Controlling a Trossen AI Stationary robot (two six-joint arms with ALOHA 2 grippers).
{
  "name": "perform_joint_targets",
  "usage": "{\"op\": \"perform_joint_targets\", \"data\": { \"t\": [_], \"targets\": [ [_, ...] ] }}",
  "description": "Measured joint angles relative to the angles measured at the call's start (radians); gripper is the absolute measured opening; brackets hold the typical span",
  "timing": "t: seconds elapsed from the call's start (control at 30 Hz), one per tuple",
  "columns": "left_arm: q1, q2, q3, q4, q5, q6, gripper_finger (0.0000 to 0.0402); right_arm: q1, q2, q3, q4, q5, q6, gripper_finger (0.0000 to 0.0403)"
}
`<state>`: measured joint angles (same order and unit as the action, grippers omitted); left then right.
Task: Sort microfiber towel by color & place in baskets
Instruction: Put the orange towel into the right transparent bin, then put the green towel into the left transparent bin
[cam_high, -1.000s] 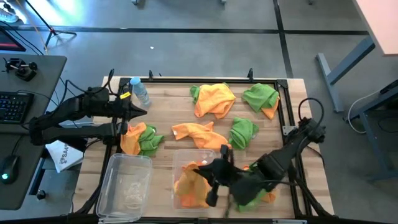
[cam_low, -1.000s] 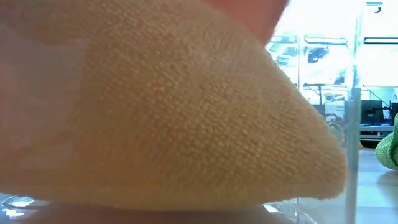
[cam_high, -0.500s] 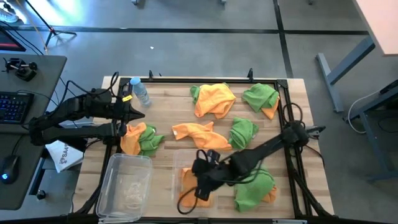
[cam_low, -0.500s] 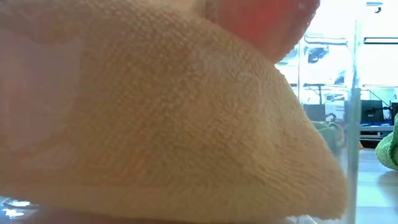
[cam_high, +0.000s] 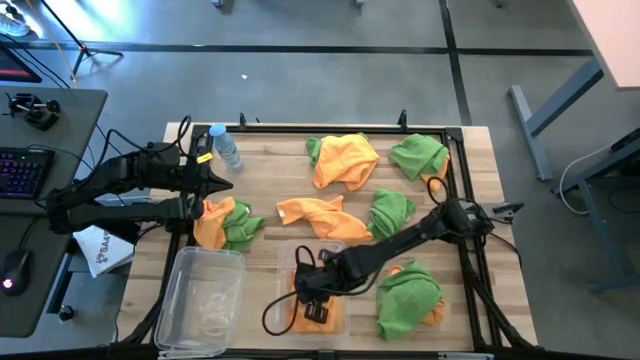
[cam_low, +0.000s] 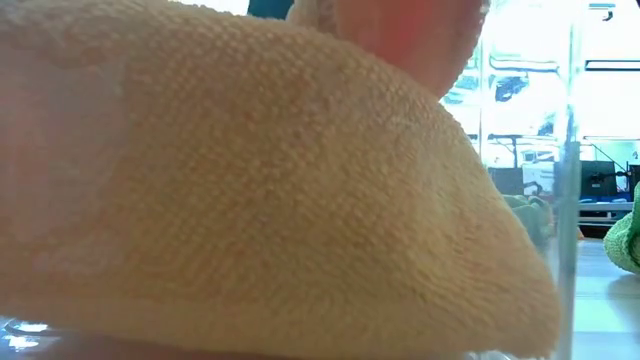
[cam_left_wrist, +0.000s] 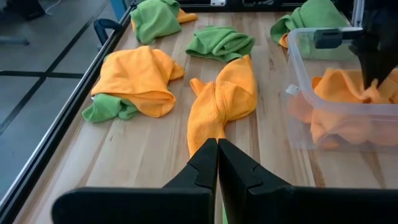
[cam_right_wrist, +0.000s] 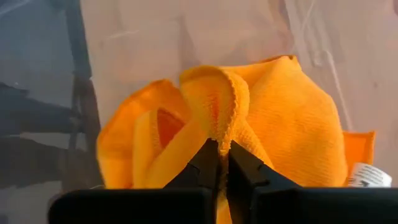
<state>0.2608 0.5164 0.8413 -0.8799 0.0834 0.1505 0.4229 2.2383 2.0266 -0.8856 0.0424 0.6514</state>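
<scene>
The right gripper (cam_high: 318, 300) reaches down into the right-hand basket (cam_high: 284, 262) near the table's front edge, its fingers all but closed and pinching a raised fold of an orange towel (cam_right_wrist: 249, 124) that lies bunched inside that basket. In the low view this orange cloth fills nearly the whole picture behind the clear basket wall (cam_low: 570, 200). The left gripper (cam_high: 228, 180) hangs at the table's left side beside a small water bottle (cam_high: 224, 146), its fingers (cam_left_wrist: 208, 165) pressed fully together with nothing between them. The second basket (cam_high: 203, 298) sits just left of the first at the front left corner; no cloth lies in it. On the wooden table (cam_high: 270, 180) remain 1 orange-and-green bundle (cam_high: 226, 222) at the left, 1 long orange towel (cam_high: 318, 214) at centre, 1 orange towel over green (cam_high: 342, 158) at the back, 1 green towel (cam_high: 390, 212) right of centre, 1 green-and-orange bundle (cam_high: 420, 158) at the back right, and 1 green towel over orange (cam_high: 408, 304) at the front right, just beside the occupied basket.
</scene>
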Motion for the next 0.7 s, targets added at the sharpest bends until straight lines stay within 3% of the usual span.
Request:
{"op": "perform_joint_targets", "data": {
  "t": [0.4,0.57,0.7],
  "targets": [
    [0.000,0.000,0.000,0.000,0.000,0.000,0.0000,-0.001,-0.096,0.000,-0.013,0.019,-0.002,0.0134],
    [0.000,0.000,0.000,0.000,0.000,-0.013,0.0000,0.011,-0.151,0.001,-0.070,0.097,-0.005,0.0136],
    [0.000,0.000,0.000,0.000,0.000,-0.019,0.0000,0.018,-0.185,0.001,-0.189,0.125,0.069,0.0110]
  ]
}}
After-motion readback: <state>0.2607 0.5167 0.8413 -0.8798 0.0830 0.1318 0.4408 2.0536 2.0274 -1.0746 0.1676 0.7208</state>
